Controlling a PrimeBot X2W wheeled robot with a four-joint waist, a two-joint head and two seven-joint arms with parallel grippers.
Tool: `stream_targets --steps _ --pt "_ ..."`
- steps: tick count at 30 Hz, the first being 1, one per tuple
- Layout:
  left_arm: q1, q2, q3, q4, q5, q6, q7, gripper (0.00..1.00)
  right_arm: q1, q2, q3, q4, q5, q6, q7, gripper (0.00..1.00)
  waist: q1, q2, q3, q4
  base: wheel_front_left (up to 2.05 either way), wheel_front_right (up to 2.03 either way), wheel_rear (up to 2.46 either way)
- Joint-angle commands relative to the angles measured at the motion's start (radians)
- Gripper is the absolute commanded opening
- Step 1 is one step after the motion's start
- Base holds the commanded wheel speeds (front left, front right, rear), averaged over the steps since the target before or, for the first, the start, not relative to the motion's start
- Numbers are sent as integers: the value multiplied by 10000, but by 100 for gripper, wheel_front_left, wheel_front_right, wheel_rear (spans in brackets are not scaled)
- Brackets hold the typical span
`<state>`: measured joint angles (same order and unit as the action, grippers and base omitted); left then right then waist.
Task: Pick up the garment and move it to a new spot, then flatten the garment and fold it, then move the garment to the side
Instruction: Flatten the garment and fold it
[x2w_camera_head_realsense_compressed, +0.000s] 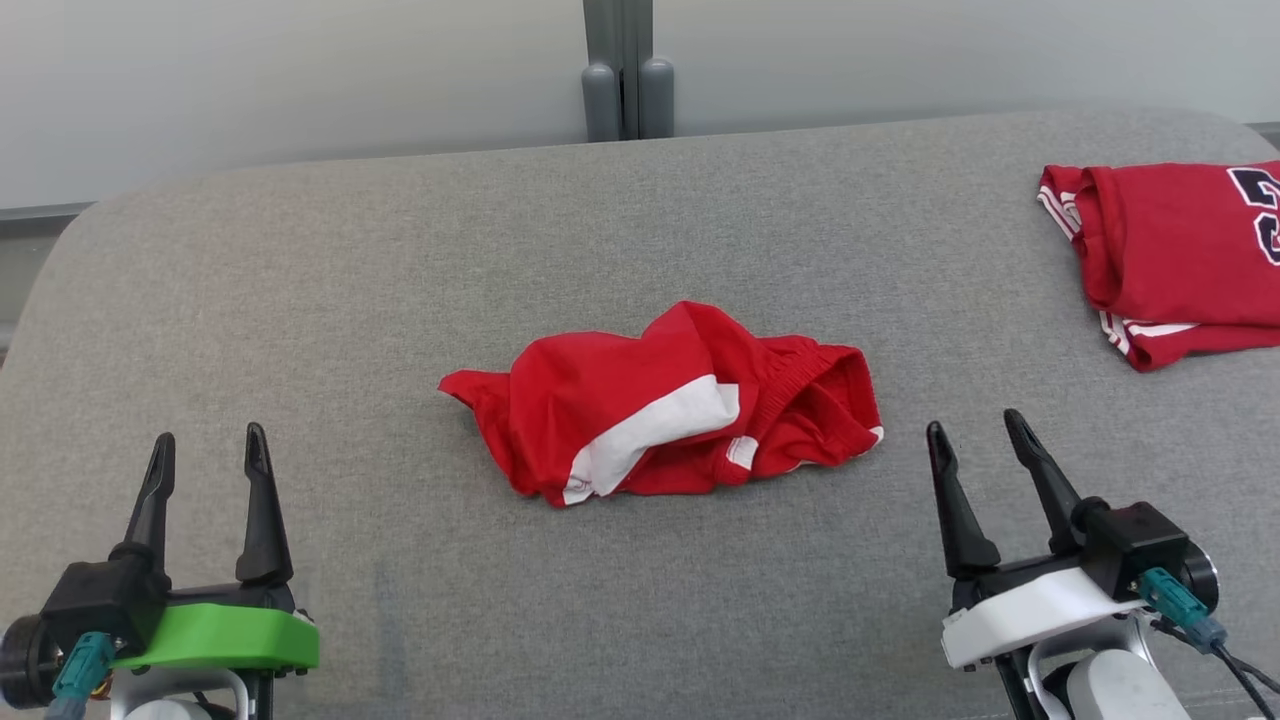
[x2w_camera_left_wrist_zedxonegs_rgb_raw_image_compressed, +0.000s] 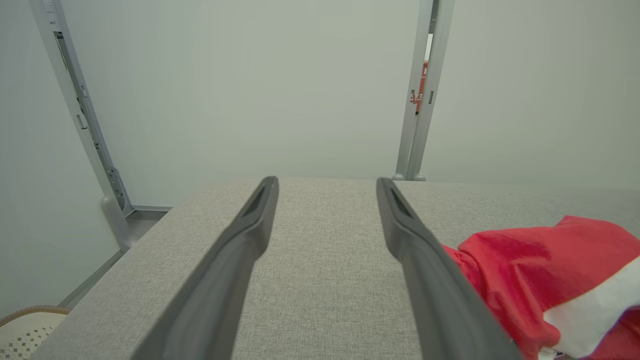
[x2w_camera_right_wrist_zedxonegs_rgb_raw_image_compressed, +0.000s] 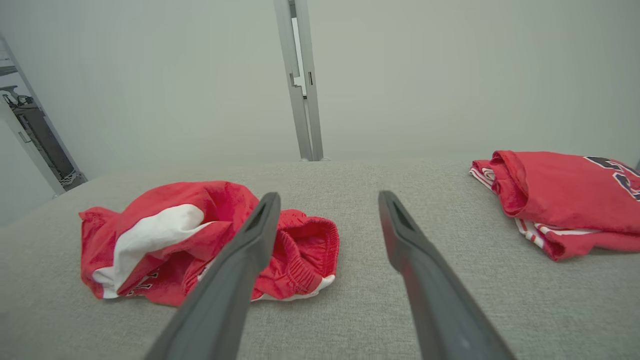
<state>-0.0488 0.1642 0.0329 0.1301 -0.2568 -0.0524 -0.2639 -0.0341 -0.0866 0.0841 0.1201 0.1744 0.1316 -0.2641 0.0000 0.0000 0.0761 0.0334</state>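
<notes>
The garment is a crumpled red piece with a white band and an elastic waist, lying in a heap at the middle of the grey padded table. It also appears at the right edge of the left wrist view as the garment and at the left of the right wrist view as the garment. My left gripper rests open at the lower left, well short of the cloth. My right gripper is open at the lower right, just right of the heap's waist end. Nothing is between either pair of fingers.
A folded red jersey with white stripes and a dark number lies at the table's far right, also seen as the jersey. A grey post stands behind the table's far edge. A pale woven basket sits on the floor left of the table.
</notes>
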Motion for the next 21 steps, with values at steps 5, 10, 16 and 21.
stream_targets --steps 5,10,16,21 --pt "-318 -271 59 38 241 -229 -1 100 -801 -203 702 907 2 -19 -1 100 0 0 220 216 0 0 0" --pt "-557 -451 14 138 378 -406 -1 100 -1728 -237 1313 2288 -4 -20 -1 100 0 0 447 563 0 0 0" --pt "-855 -674 -155 336 494 -569 -1 100 -2668 -100 1785 3858 164 -20 -1 100 0 0 773 1152 0 0 0" --pt "-1089 -768 -200 485 523 -662 -1 100 -3266 -55 1988 4988 359 -19 -1 100 0 0 982 1583 0 0 0"
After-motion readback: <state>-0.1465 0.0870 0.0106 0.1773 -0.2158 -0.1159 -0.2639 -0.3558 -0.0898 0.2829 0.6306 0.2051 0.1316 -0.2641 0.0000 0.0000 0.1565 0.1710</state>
